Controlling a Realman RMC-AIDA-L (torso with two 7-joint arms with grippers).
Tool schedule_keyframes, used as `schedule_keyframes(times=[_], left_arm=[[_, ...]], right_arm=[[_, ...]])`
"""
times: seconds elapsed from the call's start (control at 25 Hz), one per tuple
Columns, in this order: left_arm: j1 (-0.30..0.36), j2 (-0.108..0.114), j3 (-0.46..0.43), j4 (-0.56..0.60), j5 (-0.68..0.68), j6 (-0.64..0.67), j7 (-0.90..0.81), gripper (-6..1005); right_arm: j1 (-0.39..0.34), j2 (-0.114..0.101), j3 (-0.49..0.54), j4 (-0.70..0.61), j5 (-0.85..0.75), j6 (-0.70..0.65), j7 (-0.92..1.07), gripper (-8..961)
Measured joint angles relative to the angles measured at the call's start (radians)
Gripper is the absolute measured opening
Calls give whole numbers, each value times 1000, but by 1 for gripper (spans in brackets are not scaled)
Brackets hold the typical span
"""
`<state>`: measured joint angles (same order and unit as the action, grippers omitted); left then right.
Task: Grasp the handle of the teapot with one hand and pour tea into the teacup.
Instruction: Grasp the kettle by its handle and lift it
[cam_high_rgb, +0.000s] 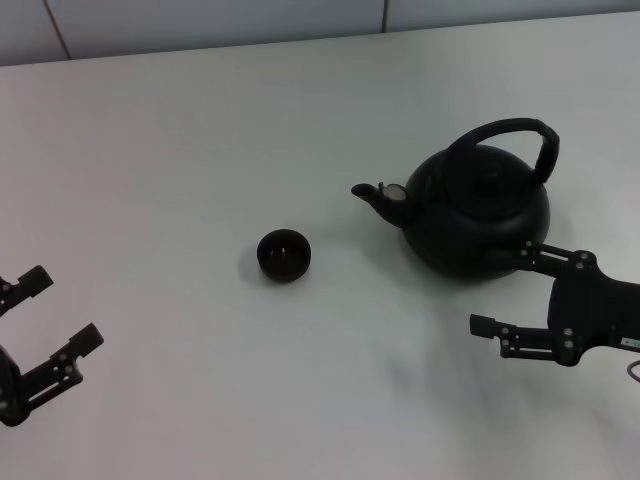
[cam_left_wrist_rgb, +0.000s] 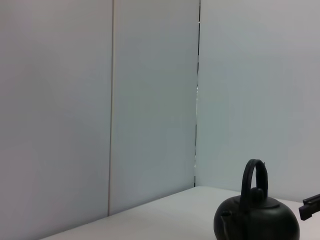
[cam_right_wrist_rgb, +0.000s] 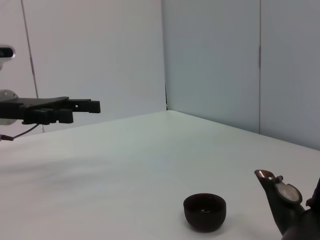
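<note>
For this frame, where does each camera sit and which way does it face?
Head: above, looking down at the table; teapot, teacup, left gripper and right gripper show.
Left wrist: low over the table, facing the teapot and wall; no own fingers.
Right wrist: low, facing the teacup; left gripper beyond.
All share the teapot.

Black teapot, black teacup, white table

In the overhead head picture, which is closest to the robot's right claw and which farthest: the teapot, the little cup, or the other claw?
From the right end effector:
1. Teapot, just beyond it, on the right.
2. Teacup, mid-table.
3. Left end effector, far left edge.
</note>
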<state>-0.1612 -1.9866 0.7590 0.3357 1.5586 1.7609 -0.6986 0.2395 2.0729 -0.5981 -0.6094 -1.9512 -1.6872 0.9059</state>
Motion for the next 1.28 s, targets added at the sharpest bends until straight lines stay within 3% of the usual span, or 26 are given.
schedule_keyframes(times=[0.28,0.56,0.96,1.12,1.2,1.24,1.28], left_arm=[[1,-5,6,11,17,-7,13,810],[8,-42,2,87,204,-162,28,810],[4,-54,-24,89,209,-152,30,810],[0,-56,-49,89,209,-138,30,810],[-4,-56,-53,89,209,-137,30,810],[-7,-56,-53,89,209,-137,29,810],[-8,-57,-53,89,209,-137,28,810]], right_arm=[[0,1,0,0,0,0,-3,818],[-3,1,0,1,0,0,-2,818],[-9,2,3,2,1,0,-5,818],[-12,5,73,47,4,-16,-42,818],[-19,5,207,128,4,-35,-121,818],[-19,5,207,128,4,-35,-121,818],[-25,5,278,170,4,-39,-163,818]])
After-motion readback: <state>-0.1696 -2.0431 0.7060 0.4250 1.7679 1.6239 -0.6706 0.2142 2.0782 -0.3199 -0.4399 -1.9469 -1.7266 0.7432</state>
